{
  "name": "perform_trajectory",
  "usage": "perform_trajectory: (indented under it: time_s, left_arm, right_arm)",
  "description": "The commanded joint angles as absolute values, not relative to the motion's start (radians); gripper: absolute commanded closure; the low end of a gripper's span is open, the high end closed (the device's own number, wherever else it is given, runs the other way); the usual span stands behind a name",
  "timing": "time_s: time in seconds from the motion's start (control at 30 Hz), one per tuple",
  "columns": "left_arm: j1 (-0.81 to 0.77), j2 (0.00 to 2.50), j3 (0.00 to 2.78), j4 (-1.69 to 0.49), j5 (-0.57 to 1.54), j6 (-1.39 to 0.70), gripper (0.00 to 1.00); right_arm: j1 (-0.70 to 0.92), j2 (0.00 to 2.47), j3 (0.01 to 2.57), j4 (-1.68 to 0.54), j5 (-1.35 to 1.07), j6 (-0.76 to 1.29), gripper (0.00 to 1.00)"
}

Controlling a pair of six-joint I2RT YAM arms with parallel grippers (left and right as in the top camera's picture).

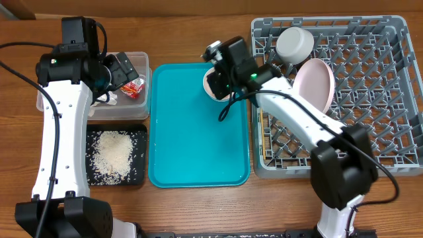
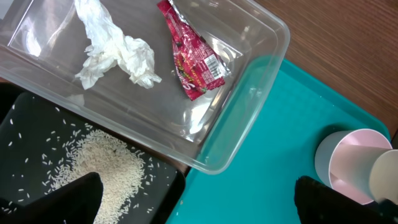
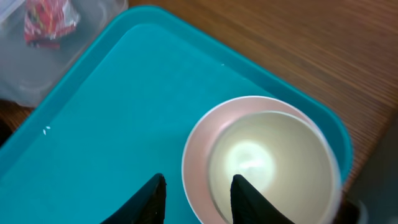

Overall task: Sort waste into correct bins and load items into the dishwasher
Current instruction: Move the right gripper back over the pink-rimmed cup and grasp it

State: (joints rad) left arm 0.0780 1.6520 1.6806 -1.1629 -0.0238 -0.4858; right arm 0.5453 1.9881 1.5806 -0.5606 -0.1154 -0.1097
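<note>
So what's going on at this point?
The right gripper hangs over the small white cup sitting in the pinkish cup at the teal tray's corner, fingers apart around the pinkish cup's near rim, not gripping. The left gripper is open and empty above the clear tub, which holds the crumpled tissue and red wrapper. Rice lies in the black tray. The white bowl and pink plate are already in the dish rack.

One clear tub, one black tray, one teal tray and one grey rack. Waste: one tissue, one red wrapper, one heap of rice with stray grains. Dishes: one plate, one bowl, two cups.
</note>
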Motion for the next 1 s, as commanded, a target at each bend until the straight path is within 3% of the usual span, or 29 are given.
perform_trajectory:
  time_s: [0.0, 0.47, 0.97]
  left_arm:
    - [0.072, 1.647, 1.689, -1.163, -0.033, -0.464, 0.0]
    - [0.072, 1.647, 1.689, -1.163, -0.033, -0.464, 0.0]
    - [0.072, 1.647, 1.689, -1.163, -0.033, -0.464, 0.0]
  right_arm:
    - [0.574, 2.042, 1.571, -0.517, -0.095, -0.2, 0.63]
    - [0.574, 2.059, 1.572, -0.467, -0.035, -0.199, 0.64]
    - [0.566, 2.059, 1.572, -0.572, -0.019, -0.2, 0.7]
